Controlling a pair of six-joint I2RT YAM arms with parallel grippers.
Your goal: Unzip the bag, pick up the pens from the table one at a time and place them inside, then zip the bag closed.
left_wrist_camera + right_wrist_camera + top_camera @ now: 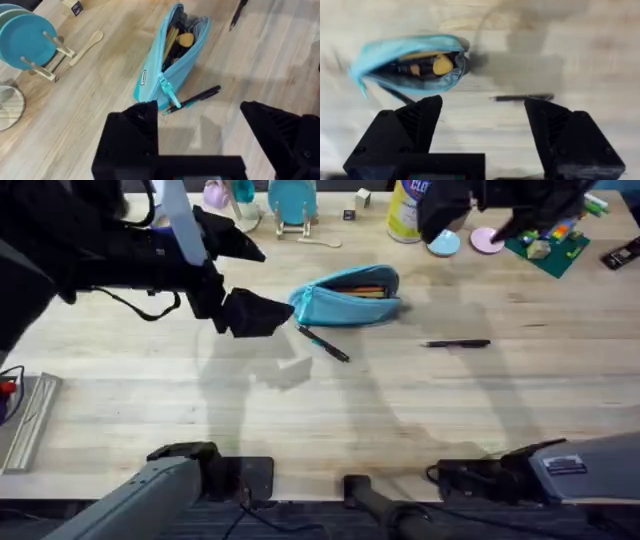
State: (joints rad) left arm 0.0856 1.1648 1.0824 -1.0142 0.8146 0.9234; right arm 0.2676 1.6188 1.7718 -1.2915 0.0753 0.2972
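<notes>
We see a robot test lab set up like a home desk. Two robot arms are fixed to the edge of a big wooden table (300, 420). Along the back sit a plate rack (47, 60), a yellow bottle (404, 215) and toy blocks (555, 240).

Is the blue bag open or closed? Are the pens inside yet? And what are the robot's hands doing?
Turquoise fabric pencil pouch: unzipped, gaping, things showing inside.
Black pen with teal accent: lying on the table, beside the pouch.
Plain black pen: lying on the table, apart.
Left gripper: open, empty.
Right gripper: open, empty.
</notes>
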